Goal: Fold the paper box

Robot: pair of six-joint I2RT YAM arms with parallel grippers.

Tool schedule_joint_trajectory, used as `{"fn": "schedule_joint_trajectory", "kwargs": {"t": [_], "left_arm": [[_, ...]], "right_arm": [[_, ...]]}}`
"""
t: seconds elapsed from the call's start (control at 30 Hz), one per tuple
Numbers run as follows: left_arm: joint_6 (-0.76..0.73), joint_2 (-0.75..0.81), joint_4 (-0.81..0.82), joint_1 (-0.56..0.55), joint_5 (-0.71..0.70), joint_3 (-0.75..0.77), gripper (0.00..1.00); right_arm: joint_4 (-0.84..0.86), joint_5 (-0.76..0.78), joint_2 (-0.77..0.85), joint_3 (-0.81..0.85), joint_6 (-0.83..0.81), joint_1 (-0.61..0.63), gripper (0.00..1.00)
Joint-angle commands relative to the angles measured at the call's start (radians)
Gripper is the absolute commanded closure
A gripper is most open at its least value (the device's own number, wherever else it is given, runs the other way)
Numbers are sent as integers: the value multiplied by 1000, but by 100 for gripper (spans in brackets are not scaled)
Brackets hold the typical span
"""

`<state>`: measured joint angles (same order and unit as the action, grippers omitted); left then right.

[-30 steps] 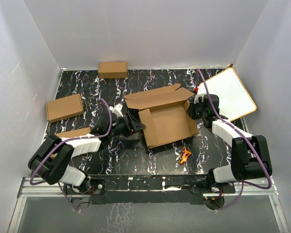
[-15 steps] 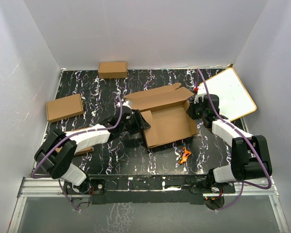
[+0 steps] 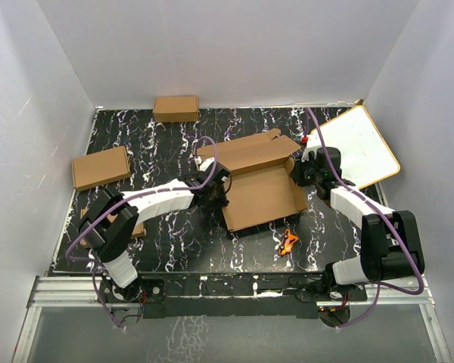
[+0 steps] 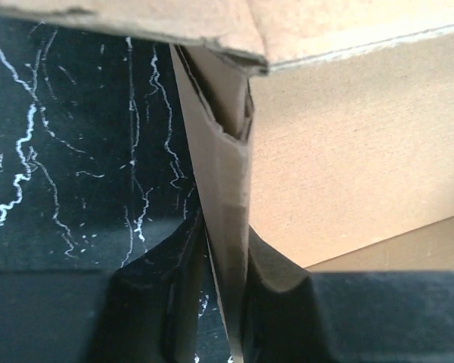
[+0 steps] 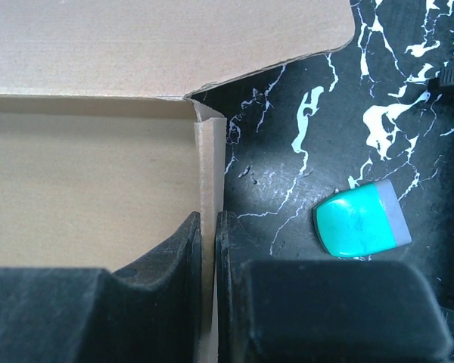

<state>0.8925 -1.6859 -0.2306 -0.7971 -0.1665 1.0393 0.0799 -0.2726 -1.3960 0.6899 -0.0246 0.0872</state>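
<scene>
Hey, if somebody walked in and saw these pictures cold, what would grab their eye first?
A half-folded brown paper box sits in the middle of the black marbled table, its big flap open at the far side. The left gripper and right gripper each pinch one of its opposite side walls. A white board with a tan rim sits far right, and a small orange object lies by the box's near edge.

No text, label, brand, number or sign could be read; the paper box point(image 3: 263, 198) showed only plain brown cardboard.
</scene>
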Motion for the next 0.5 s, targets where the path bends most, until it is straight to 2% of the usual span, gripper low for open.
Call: {"fn": "schedule_joint_trajectory", "kwargs": {"t": [0.0,0.03,0.07,0.4,0.43,0.47], "left_arm": [[-51,-18,-166,-15,-112,68,89],[-54,-26,-182,-18,-123,80,92],[-58,-33,-199,-21,-134,91,100],[-74,-121,-325,-62,-237,208,100],[-73,-128,-325,-63,-233,214,98],[-69,-131,-324,-63,-226,218,89]], "right_arm": [[90,-43,18,23,25,3,92],[89,-43,19,23,25,3,92],[90,-42,20,22,25,2,92],[92,-46,20,20,25,5,92],[93,-49,20,19,25,4,92],[92,-51,21,18,25,4,92]]}}
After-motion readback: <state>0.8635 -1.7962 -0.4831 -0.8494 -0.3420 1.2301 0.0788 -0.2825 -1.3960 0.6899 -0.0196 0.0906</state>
